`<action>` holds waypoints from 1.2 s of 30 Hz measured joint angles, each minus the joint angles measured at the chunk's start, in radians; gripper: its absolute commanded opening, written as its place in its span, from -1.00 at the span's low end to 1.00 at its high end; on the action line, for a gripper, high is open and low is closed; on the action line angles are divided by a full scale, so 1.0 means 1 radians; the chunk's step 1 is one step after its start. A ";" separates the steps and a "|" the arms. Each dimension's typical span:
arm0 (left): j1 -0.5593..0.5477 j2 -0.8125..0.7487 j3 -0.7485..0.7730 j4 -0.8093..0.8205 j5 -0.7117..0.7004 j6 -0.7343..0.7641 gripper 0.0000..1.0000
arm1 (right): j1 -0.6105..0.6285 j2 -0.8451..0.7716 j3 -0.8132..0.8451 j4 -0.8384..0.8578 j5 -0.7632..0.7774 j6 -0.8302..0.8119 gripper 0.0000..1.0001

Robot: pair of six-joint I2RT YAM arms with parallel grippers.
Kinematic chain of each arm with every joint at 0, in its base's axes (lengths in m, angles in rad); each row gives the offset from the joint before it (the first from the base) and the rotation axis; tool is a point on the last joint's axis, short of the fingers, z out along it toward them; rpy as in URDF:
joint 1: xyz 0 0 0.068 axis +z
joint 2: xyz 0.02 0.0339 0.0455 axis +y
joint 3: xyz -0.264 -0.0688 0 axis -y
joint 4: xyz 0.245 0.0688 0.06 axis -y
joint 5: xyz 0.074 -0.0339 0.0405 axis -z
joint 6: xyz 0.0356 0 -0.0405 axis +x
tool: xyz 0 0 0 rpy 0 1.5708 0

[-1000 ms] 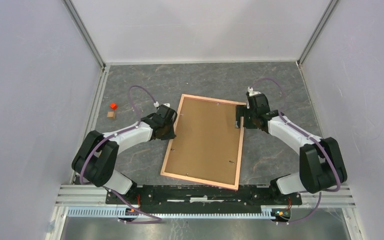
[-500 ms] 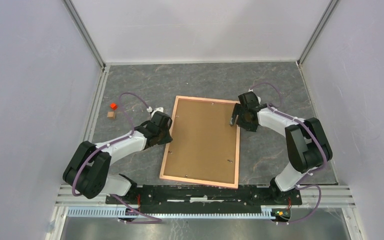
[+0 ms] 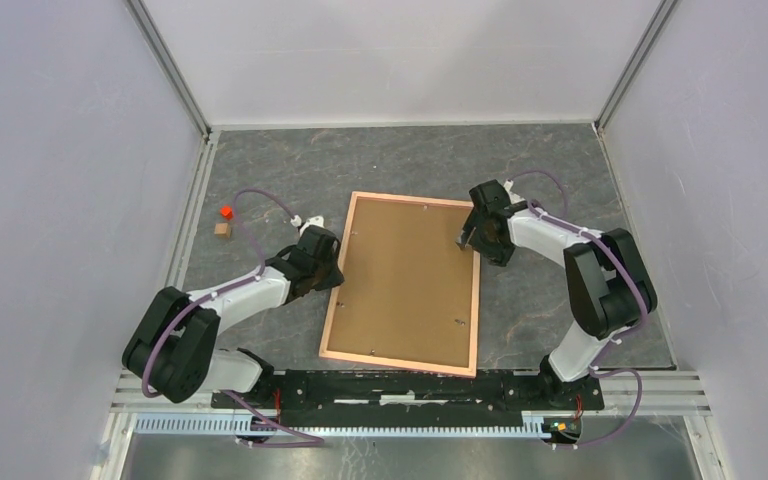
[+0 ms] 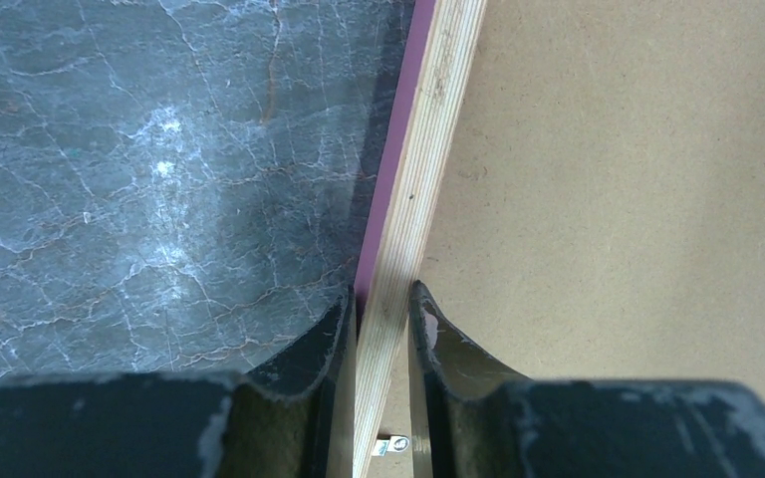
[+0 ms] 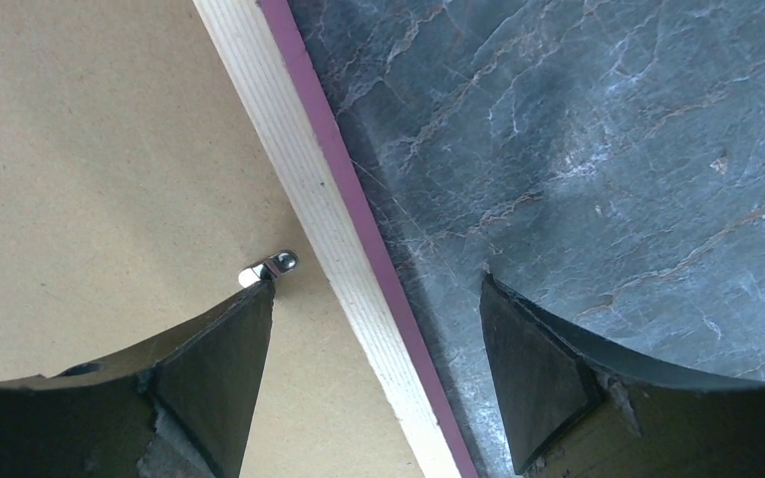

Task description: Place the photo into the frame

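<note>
From above, the thin-railed, salmon-pink frame (image 3: 400, 361) lies flat on the grey marbled table (image 3: 560, 170), with a plain brown backing board (image 3: 410, 280) facing up inside it. The left gripper (image 3: 332, 268) is at the frame's left rail and the right gripper (image 3: 468, 235) at its right rail, toward the far end.

Left wrist: the dark fingers (image 4: 319, 339) are clamped on the pale wooden rail.

Right wrist: the jaws stand apart, straddling the rail, with one tip beside a small metal clip (image 5: 269, 267).

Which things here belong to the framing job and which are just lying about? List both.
Job: frame, back side up; brown backing board in it; left gripper shut on its left rail; right gripper open astride its right rail. The photo is not in view.
Lying about: red cube; small tan block beside it.
</note>
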State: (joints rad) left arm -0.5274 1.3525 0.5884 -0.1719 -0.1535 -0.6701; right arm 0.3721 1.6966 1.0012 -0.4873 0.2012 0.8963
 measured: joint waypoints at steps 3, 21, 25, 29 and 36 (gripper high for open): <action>0.000 -0.002 -0.007 0.011 0.005 0.000 -0.95 | 0.001 0.008 0.013 -0.009 0.002 0.017 0.65; 0.002 0.002 -0.033 0.087 0.026 -0.005 -0.96 | 0.001 0.027 0.088 -0.026 0.040 0.065 0.63; 0.002 0.002 -0.037 0.095 0.026 -0.005 -0.96 | 0.001 0.064 0.099 -0.028 0.047 0.071 0.54; 0.003 0.003 -0.038 0.101 0.029 -0.005 -0.95 | 0.001 0.080 0.099 -0.038 0.048 0.078 0.40; 0.002 0.011 -0.038 0.119 0.035 -0.005 -0.96 | 0.001 0.076 0.095 -0.030 0.063 0.075 -0.03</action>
State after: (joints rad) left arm -0.5251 1.3632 0.5503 -0.0528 -0.1188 -0.6746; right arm 0.3733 1.7729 1.0962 -0.5175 0.2642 0.9710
